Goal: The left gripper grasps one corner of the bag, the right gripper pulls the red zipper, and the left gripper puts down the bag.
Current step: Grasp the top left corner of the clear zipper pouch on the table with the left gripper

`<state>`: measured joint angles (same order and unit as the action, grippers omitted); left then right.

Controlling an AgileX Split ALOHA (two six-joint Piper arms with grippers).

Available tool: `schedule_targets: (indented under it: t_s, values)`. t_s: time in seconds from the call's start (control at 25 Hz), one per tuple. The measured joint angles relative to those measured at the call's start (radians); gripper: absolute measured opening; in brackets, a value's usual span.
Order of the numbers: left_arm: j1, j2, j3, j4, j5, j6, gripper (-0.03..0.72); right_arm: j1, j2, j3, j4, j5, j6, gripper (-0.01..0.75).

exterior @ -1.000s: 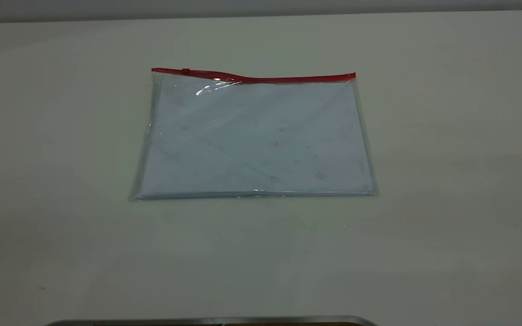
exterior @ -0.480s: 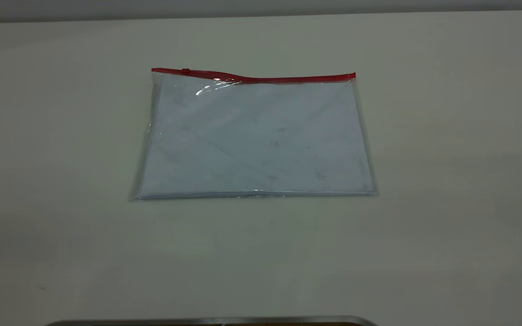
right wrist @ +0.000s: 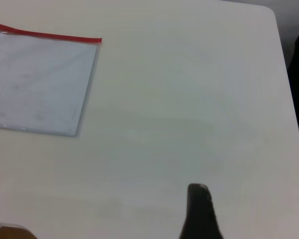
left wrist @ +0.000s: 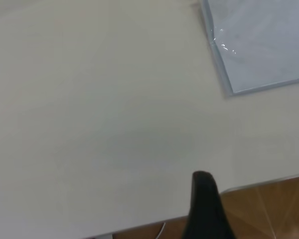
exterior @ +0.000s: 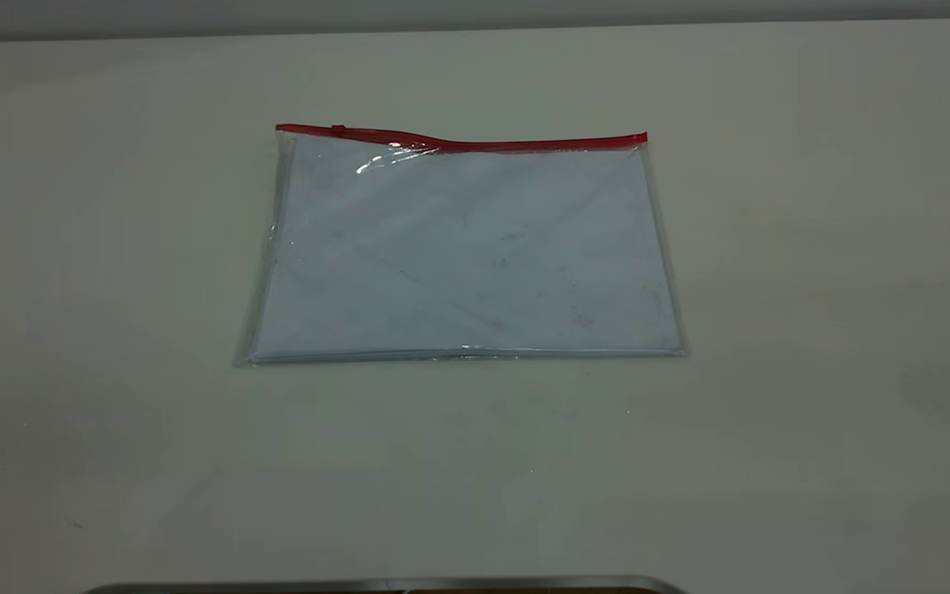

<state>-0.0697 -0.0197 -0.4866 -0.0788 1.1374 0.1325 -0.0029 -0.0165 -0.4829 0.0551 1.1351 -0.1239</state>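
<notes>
On the table (exterior: 813,247) the bag (exterior: 463,256) lies well apart from both grippers' fingers (left wrist: 204,209), whose state cannot be told.

White table (exterior: 813,247), clear bag (exterior: 467,256) flat on it, w/ paper inside

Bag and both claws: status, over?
Bag flat on table, untouched. Red zipper along far edge. Both claws off the bag, near table's front edge. Nothing in the way.

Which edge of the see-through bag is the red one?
The far long edge of the bag: the red zipper runs along it. The near edge and both short sides are plain clear plastic.
</notes>
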Motion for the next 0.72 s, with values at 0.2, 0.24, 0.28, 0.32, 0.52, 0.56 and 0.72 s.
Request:
schedule_targets:
  t_s: [0.2,0.24,0.28,0.32,0.52,0.56,0.72]
  values:
    - [0.000,0.119,-0.070,0.029,-0.071,-0.050,0.581,0.000,0.002,-0.009,0.006,-0.011,0.000,0.575]
    - [0.000,0.179,-0.094,0.030,-0.086,-0.071,0.581,0.000,0.013,-0.024,0.012,-0.011,0.000,0.575]
    - [0.000,0.234,-0.117,0.031,-0.105,-0.094,0.581,0.000,0.036,-0.045,0.020,-0.014,0.000,0.575]
    - [0.000,0.306,-0.135,0.032,-0.123,-0.113,0.581,0.000,0.065,-0.062,0.031,-0.018,0.000,0.575]
    - [0.000,0.691,-0.227,0.000,-0.255,-0.147,0.581,0.000,0.308,-0.143,0.090,-0.064,0.000,0.575]
    - [0.000,0.758,-0.245,-0.021,-0.287,-0.146,0.581,0.000,0.359,-0.153,0.090,-0.078,0.000,0.575]
    - [0.000,1.049,-0.313,-0.121,-0.456,-0.099,0.581,0.000,0.534,-0.158,0.090,-0.162,0.000,0.575]
